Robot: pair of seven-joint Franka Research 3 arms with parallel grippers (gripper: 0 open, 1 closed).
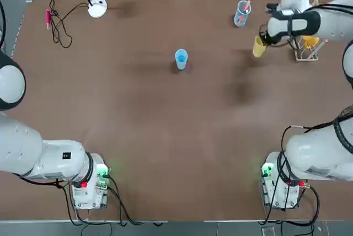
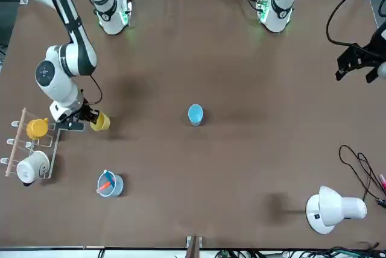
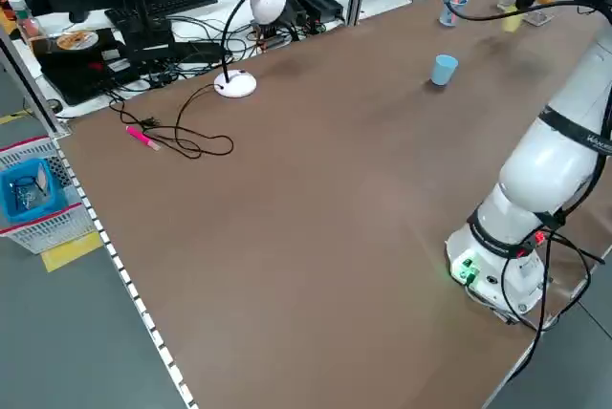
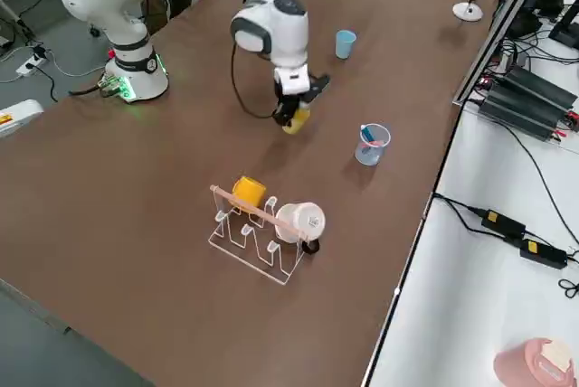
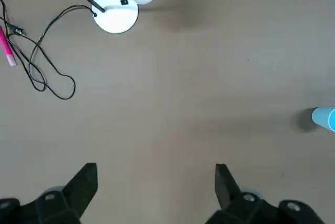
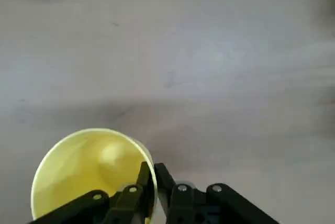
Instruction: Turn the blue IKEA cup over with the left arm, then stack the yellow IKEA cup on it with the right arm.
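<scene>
The blue IKEA cup (image 1: pixel 181 58) (image 2: pixel 195 114) stands alone on its end near the middle of the brown table (image 1: pixel 165 137), and it shows at the edge of the left wrist view (image 5: pixel 325 118). Above the table's far right part, my right gripper (image 1: pixel 263 40) (image 6: pixel 149 174) is shut on the rim of the yellow IKEA cup (image 1: pixel 258 46) (image 2: pixel 100 122) (image 6: pixel 89 171), whose opening faces the wrist camera. My left gripper (image 2: pixel 356 74) (image 5: pixel 155 182) hangs open and empty high over the left side, far from the blue cup.
A clear blue glass (image 1: pixel 241 13) with sticks stands close beyond the right gripper. A rack (image 2: pixel 30 143) with an orange-yellow mug and a white mug stands at the far right edge. A white lamp (image 1: pixel 97 7), its cable and a pink pen (image 1: pixel 48 18) lie far left.
</scene>
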